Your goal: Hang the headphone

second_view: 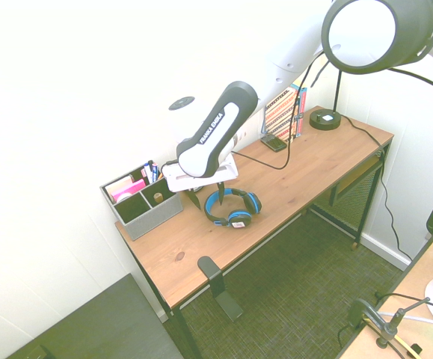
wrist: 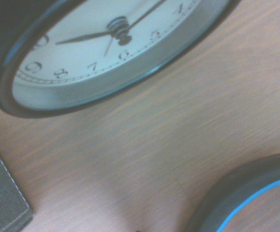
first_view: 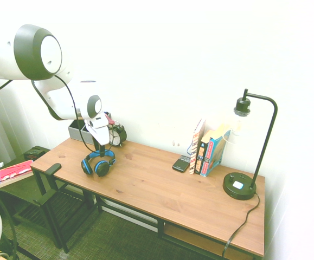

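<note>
One headphone (first_view: 102,168), black-and-blue headband (second_view: 211,205), round dark ear cups (second_view: 239,218); gripper (second_view: 209,205) fingers (second_view: 220,193) apart.

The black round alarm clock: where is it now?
In the first exterior view, the black round alarm clock stands just right of the grey fabric organizer.

The white arm (second_view: 217,131) bends downward — gripper (second_view: 209,206) low, its 2 dark fingers (second_view: 220,193) standing apart.

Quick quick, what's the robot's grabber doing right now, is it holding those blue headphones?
Gripper: open, its two fingers apart above the desk, by the blue headphones, not squeezing them.
</note>
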`<state>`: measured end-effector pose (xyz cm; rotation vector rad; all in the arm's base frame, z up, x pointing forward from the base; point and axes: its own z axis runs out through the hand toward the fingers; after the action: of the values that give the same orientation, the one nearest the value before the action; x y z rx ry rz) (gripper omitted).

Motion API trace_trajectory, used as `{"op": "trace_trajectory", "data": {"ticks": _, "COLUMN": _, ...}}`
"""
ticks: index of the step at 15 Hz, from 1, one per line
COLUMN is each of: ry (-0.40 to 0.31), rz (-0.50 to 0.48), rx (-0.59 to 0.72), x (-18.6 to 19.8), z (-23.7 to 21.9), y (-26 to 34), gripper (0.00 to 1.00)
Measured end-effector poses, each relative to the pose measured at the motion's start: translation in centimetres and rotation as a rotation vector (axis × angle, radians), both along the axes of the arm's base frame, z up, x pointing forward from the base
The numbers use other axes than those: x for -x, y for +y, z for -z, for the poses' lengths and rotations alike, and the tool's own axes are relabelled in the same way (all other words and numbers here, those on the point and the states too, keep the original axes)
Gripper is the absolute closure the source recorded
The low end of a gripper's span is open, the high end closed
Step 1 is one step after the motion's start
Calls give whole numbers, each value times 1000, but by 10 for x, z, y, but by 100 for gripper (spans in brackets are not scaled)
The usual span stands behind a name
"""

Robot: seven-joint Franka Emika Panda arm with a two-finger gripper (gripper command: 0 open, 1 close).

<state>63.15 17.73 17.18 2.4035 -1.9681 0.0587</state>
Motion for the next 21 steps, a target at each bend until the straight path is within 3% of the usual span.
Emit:
{"op": "trace_trajectory", "data": {"ticks": 13, "ry": 1, "rz": 0, "rx": -12, "x": 4, "z": -10, "y": -1, "gripper": 100}}
{"op": "trace_trajectory", "data": {"ticks": 19, "ry": -102, "rz": 0, "rx": -93, "x": 41, "z": -112, "y": 0, "gripper": 100}}
{"op": "trace_trajectory", "data": {"ticks": 21, "ry": -129, "rz": -59, "rx": -127, "x": 61, "z": -142, "y": 19, "gripper": 100}}
